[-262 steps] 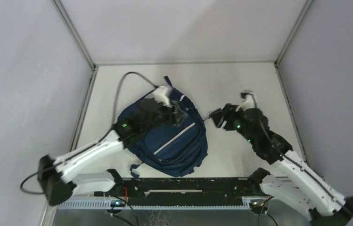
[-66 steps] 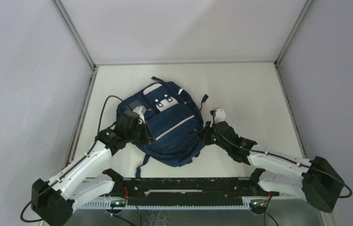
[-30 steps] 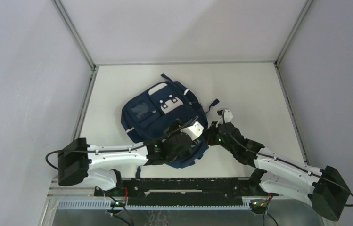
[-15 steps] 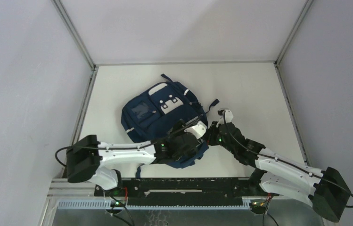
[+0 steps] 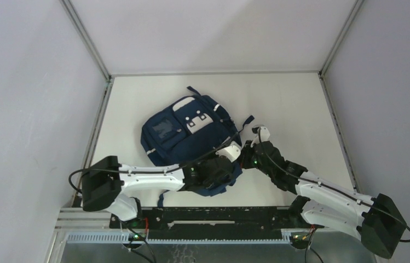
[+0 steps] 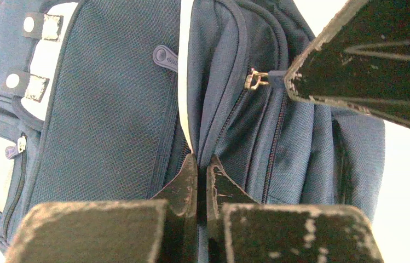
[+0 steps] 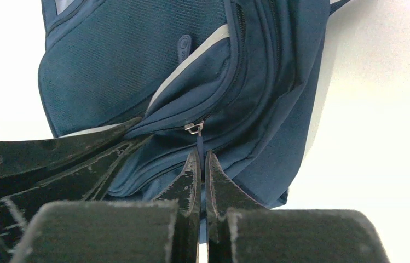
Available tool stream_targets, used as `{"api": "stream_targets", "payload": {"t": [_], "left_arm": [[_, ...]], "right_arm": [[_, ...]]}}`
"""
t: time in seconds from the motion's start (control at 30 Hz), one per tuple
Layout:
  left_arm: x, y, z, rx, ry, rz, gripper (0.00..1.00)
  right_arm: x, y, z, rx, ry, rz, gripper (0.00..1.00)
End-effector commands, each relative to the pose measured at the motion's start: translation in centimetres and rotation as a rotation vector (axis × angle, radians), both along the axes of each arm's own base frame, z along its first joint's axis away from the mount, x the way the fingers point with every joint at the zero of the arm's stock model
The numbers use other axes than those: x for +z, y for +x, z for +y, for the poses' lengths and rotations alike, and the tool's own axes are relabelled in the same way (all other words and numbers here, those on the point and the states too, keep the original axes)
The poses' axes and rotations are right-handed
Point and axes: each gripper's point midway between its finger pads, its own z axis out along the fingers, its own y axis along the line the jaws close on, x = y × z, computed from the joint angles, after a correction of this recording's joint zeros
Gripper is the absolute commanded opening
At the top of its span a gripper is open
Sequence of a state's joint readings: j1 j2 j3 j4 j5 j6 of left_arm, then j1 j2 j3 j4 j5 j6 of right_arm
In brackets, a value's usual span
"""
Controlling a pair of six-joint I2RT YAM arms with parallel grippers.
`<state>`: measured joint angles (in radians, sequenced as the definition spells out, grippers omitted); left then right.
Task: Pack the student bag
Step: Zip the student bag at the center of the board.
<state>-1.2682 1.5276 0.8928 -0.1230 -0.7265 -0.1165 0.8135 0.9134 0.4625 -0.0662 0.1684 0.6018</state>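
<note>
Student bag (image 5: 183,129) lay front-up on the table (image 5: 279,104), both arms meeting at the bag's side, toward its bottom end. Left gripper (image 6: 201,161) was clenched, its tips pinching a fold of the bag's fabric just beside the white stripe (image 6: 185,82). Right gripper (image 7: 201,156) was clenched on the zipper pull (image 7: 198,143) of the bag's side zip, just below the metal slider (image 7: 194,129). The two grippers sat close together along the bag's edge, apart.
</note>
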Motion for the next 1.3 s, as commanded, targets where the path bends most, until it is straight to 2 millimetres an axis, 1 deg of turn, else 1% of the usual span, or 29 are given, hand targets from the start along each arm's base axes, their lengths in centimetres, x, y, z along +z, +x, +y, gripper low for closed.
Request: {"api": "stream_targets", "payload": {"t": [0.0,0.17,0.3,0.33,0.37,0.4,0.43,0.57,0.6,0.67,0.8,1.03,1.2,1.27], "left_arm": [[4.0,-0.1,0.4,0.016,-0.129,0.003,0.00],[4.7,-2.1,1.3,-0.052,-0.215,0.066,0.00],[5.4,-4.7,1.7,-0.177,-0.292,0.136,0.00],[5.2,-5.6,1.9,-0.217,-0.306,0.157,0.00],[5.6,-6.3,1.9,-0.256,-0.331,0.167,0.00],[5.4,-6.9,2.2,-0.286,-0.343,0.179,0.00],[5.7,-7.5,2.4,-0.317,-0.368,0.180,0.00],[7.1,-8.7,3.9,-0.368,-0.463,0.152,0.00],[7.5,-9.0,4.2,-0.382,-0.484,0.144,0.00],[8.0,-9.3,5.0,-0.395,-0.511,0.126,0.00],[7.7,-9.2,6.0,-0.375,-0.515,0.117,0.00],[6.7,-9.3,5.6,-0.388,-0.486,0.129,0.00],[7.2,-9.1,5.4,-0.386,-0.508,0.110,0.00],[7.3,-9.3,5.2,-0.411,-0.509,0.101,0.00]], "right_arm": [[-0.9,1.3,-2.1,-0.041,-0.098,-0.013,0.00],[-0.5,2.7,-4.3,-0.100,-0.163,-0.051,0.00],[0.0,3.6,-5.4,-0.127,-0.190,-0.085,0.00],[0.2,3.9,-5.4,-0.128,-0.192,-0.091,0.00],[0.3,4.2,-5.4,-0.125,-0.192,-0.098,0.00],[0.6,4.6,-5.2,-0.119,-0.187,-0.112,0.00],[0.8,4.9,-5.0,-0.112,-0.183,-0.127,0.00],[2.2,6.5,-3.5,-0.081,-0.144,-0.209,0.00],[2.0,6.9,-3.2,-0.072,-0.146,-0.218,0.00],[2.4,7.7,-2.6,-0.066,-0.115,-0.242,0.00],[2.5,8.2,-1.6,-0.040,-0.082,-0.244,0.00],[2.8,7.8,-1.5,-0.011,-0.081,-0.247,0.00],[3.1,6.7,-1.2,0.040,-0.071,-0.258,0.00],[3.0,6.6,-1.2,0.046,-0.075,-0.253,0.00]]}}
